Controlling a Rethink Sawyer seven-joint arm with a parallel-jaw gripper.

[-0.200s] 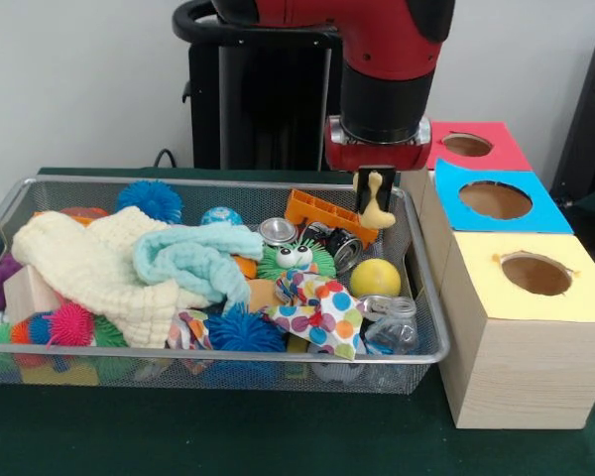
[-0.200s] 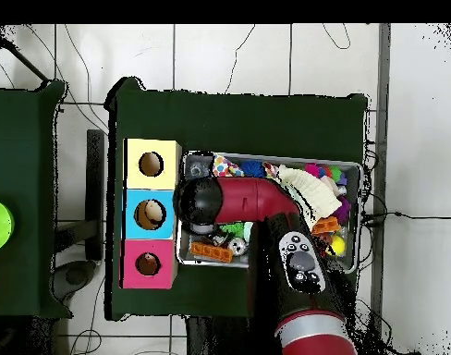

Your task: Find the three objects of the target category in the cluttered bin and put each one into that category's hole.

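Tan toy (image 1: pixel 377 203) hangs clamped in the hand (image 1: pixel 376 198) over the bin (image 1: pixel 431 327), right of centre, not yet dropped in any hole.

The red and black arm (image 1: pixel 382 59) comes straight down, wrist vertical. Its end effector (image 1: pixel 375 198) hangs below the red flange, its fingers closed on a small tan piece. From overhead, the arm (image 2: pixel 238 199) bends at the elbow.
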